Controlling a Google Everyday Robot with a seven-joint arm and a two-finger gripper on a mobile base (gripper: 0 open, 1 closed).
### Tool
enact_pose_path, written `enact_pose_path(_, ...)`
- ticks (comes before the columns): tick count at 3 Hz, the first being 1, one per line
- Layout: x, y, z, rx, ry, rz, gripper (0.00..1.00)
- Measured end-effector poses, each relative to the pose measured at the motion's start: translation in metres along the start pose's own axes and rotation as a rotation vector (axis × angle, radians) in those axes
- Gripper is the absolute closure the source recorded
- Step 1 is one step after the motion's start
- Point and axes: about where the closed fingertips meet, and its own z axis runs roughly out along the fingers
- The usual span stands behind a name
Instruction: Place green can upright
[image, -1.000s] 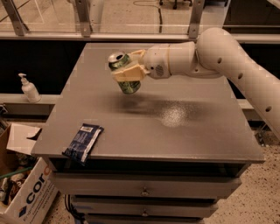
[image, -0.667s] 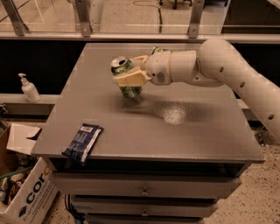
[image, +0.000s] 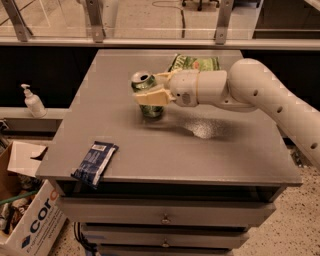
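Note:
The green can (image: 148, 95) has a green patterned label and a silver top with a pull tab facing up. It stands close to upright, slightly tilted, with its base at or just above the grey table top (image: 165, 145) near the middle. My gripper (image: 150, 90) reaches in from the right on a white arm (image: 260, 92). Its pale fingers (image: 152, 97) are shut around the can's upper body.
A flat green crinkly snack bag (image: 194, 63) lies behind the gripper at the table's back. A dark blue snack packet (image: 95, 160) lies at the front left corner. A white pump bottle (image: 33, 101) and a cardboard box (image: 25, 220) are left of the table.
The gripper has carried the can lower and a little toward the table's centre. The can has turned from tilted toward upright, and the green snack bag behind the arm now shows.

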Motion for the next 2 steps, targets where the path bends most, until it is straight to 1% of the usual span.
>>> enact_pose_path(1,-0.0043,-0.0002,-0.001,0.0,0.0,0.0,1.0)
enact_pose_path(2,-0.005,-0.0002,-0.0012,0.0,0.0,0.0,0.82)
